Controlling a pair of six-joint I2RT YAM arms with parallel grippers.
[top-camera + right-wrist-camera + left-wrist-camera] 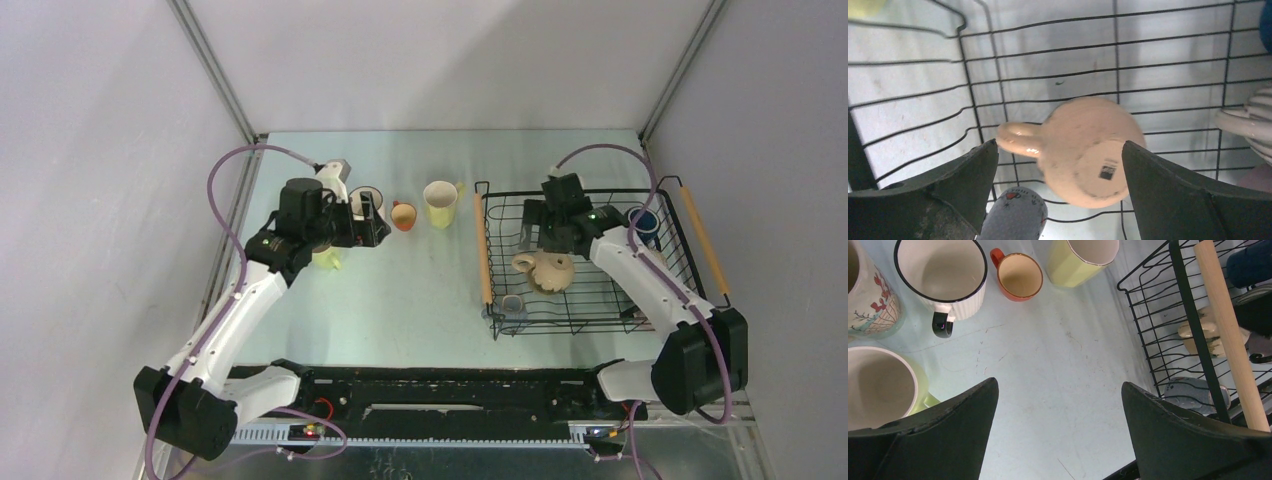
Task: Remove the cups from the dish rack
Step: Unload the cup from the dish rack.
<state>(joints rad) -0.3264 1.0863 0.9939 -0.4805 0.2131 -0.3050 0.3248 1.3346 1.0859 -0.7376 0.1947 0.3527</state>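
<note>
Left of the dish rack (580, 193) several cups (440, 203) stand on the table (420, 300); more cups lie inside it

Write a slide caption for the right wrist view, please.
Open right hand above a tan cup, base showing, in the wire dish rack.

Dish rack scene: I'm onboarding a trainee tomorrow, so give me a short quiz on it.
1. True or false: the tan cup in the dish rack shows its underside to the right wrist camera.
2. Which cup stands between the ribbed mug and the yellow cup? A grey cup, B orange cup, C dark blue cup.
3. Fill in: the left gripper and right gripper are both ____.
Key: 1 true; 2 B; 3 open.
</note>
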